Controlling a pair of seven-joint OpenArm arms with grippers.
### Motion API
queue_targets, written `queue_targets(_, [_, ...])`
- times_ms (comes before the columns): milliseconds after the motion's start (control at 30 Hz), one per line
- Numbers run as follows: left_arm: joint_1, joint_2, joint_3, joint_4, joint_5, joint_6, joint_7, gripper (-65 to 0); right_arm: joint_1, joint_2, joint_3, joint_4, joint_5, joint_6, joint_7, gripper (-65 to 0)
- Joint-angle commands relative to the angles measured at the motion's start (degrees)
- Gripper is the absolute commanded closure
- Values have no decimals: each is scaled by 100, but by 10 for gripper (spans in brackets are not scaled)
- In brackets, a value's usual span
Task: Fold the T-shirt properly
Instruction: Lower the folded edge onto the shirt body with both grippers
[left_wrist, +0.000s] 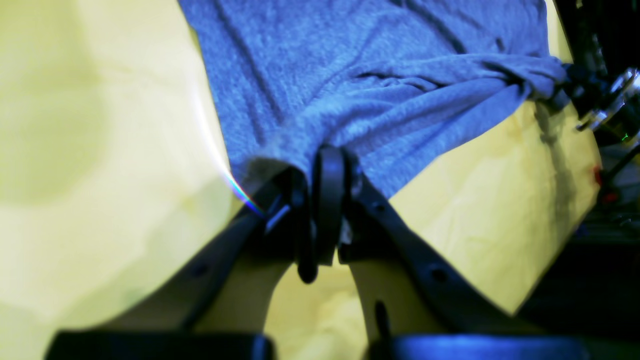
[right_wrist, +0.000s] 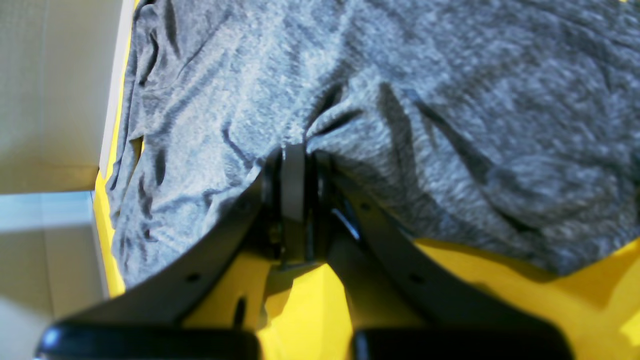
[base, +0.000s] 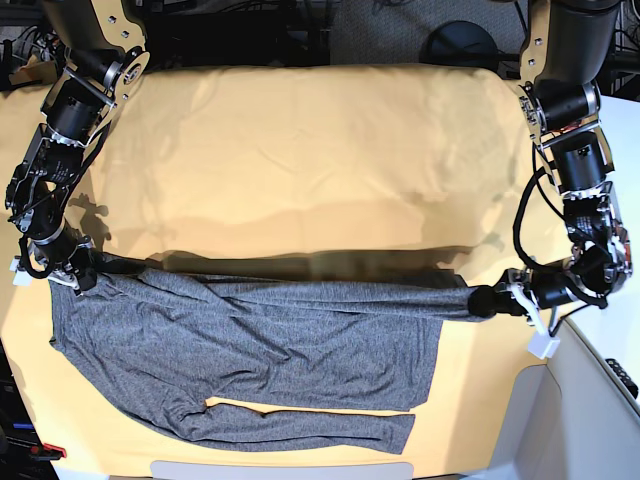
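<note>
Black fingers of my left claw (left_wrist: 325, 165) fill the near foreground, pinched tight on a bunched edge of the grey shirt (left_wrist: 370, 75). Cloth fans away ahead of the tips; yellow sheet (left_wrist: 100, 150) lies below and to both sides.

Right wrist view: my right claw (right_wrist: 295, 155) clamped on a fold of shirt too, fabric spreading ahead and to either side, yellow beneath.

Base view: shirt (base: 250, 345) stretched taut between my two claws, left (base: 487, 301), right (base: 82, 268). Body and one sleeve lie flat on the sheet, nearer the camera than the claws.
</note>
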Motion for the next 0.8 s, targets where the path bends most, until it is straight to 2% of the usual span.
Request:
queue_targets(0, [-266, -39, 164, -106, -87, 101, -265, -3, 158, 104, 2, 96, 74, 42, 111, 0])
queue_targets(67, [-345, -39, 507, -511, -87, 338, -916, -3, 149, 104, 2, 96, 74, 42, 111, 0])
queue_targets(200, [-380, -39, 956, -1100, -105, 400, -1839, -4, 140, 95, 2, 96, 74, 42, 111, 0])
queue_targets(333, [-380, 57, 1026, -1311, -105, 400, -2278, -4, 140, 95, 2, 96, 74, 42, 111, -2])
queue_targets(467, [-380, 75, 1026, -1346, -105, 408, -2349, -17, 140, 95, -15, 96, 74, 42, 111, -9])
queue_targets(533, [-380, 75, 1026, -1346, -105, 408, -2349, -64, 140, 95, -15, 96, 74, 33, 111, -52])
queue_targets(667, [-354, 48, 1035, -1346, -96, 417, -2296, -212, 131, 95, -15, 96, 74, 33, 102, -228])
queue_targets(767, [-345, 40, 1043, -1337, -96, 417, -2287, -248, 52, 112, -15, 96, 74, 42, 102, -358])
